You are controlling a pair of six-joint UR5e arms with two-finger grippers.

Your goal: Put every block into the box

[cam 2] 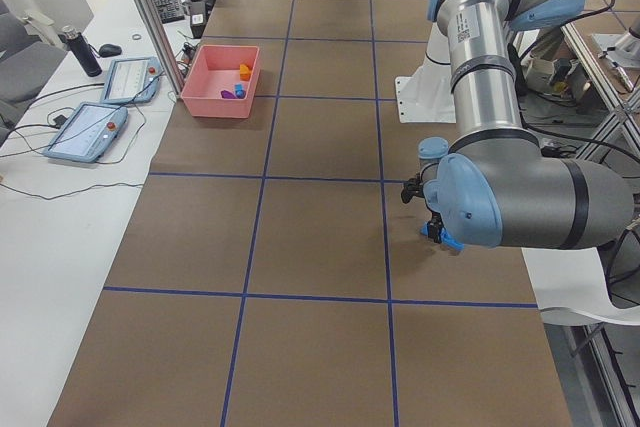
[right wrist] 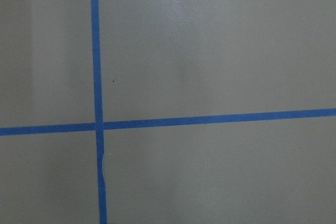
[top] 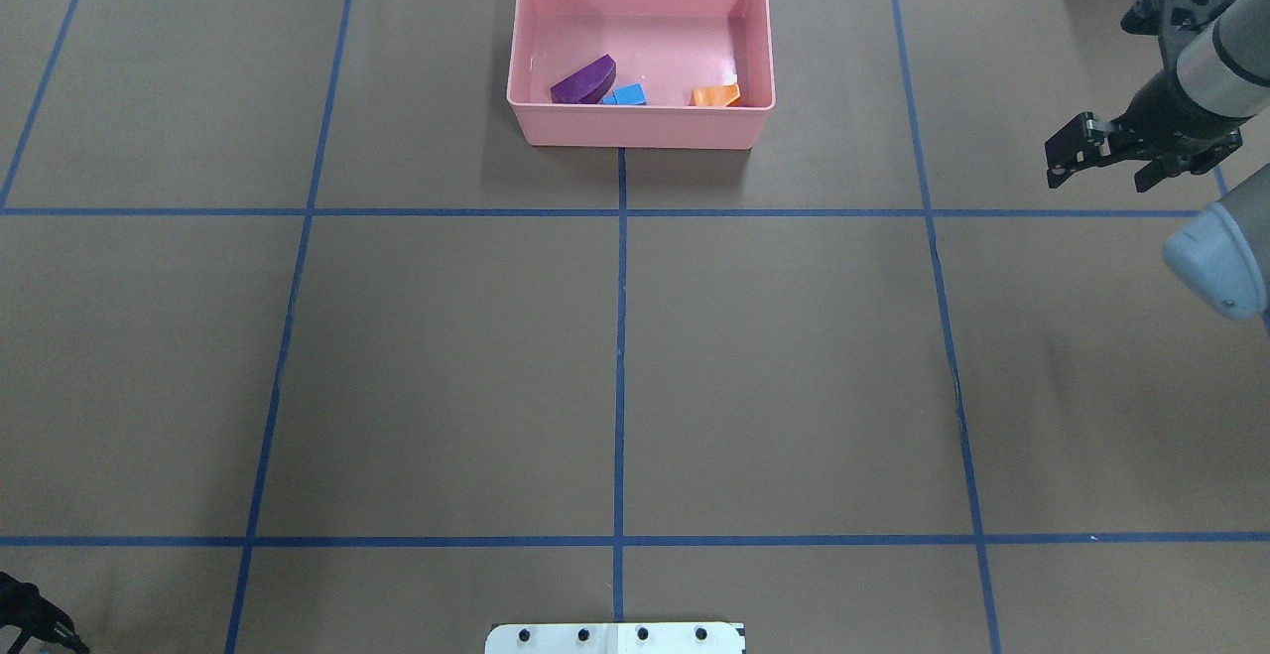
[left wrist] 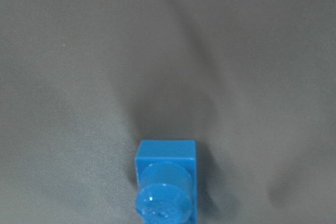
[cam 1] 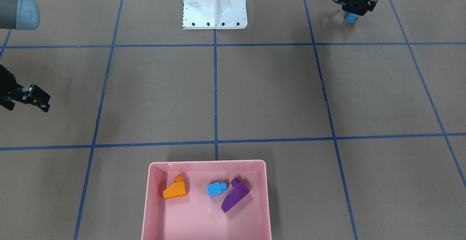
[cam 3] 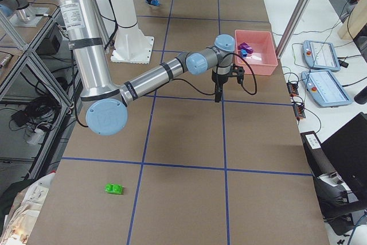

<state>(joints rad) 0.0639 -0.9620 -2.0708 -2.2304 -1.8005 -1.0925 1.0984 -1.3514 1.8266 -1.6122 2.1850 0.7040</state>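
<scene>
The pink box [cam 1: 147, 203] holds the orange wedge [cam 1: 175, 189], the small blue cube [cam 1: 216, 188] and the purple sloped piece [cam 1: 235, 195]. My left gripper [cam 1: 351, 13] points down near the robot base, closing on the long blue bar [cam 1: 351, 18]. In the left wrist view the blue bar [left wrist: 165, 182] shows end-on, resting on the table. The green brick [cam 3: 114, 188] lies alone on the table far on my right side. My right gripper [top: 1101, 166] is open and empty, hovering to the right of the box [top: 635, 130].
The white robot base [cam 1: 214, 10] stands at the middle of the near edge. Blue tape lines [right wrist: 97, 124] cross the brown table under the right gripper. Tablets [cam 3: 324, 76] lie on the side bench beyond the box.
</scene>
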